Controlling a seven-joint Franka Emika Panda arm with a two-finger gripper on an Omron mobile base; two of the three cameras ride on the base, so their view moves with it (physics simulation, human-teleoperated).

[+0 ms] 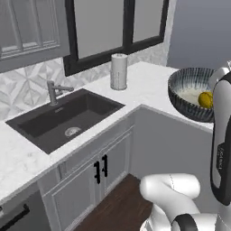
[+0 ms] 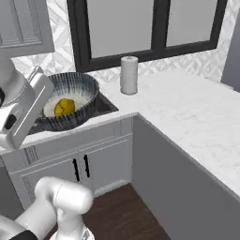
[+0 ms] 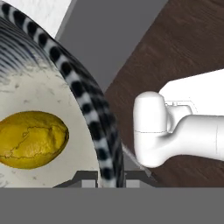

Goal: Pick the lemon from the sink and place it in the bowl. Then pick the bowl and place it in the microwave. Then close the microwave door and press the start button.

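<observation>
Your gripper (image 3: 110,177) is clamped on the rim of the bowl (image 1: 191,92), which hangs lifted clear of the counter (image 1: 149,83). The lemon (image 3: 31,139) rests inside, at 9 o'clock from the grip. Keep the bowl level while carrying it toward the microwave.

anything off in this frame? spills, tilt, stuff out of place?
Nothing spilled or damaged. The wide blue-grey streaked bowl is off the counter, its rim gripped by the hand, tilted, with the small yellow lemon still inside. The dark grey sink and paper towel roll look normal.
</observation>
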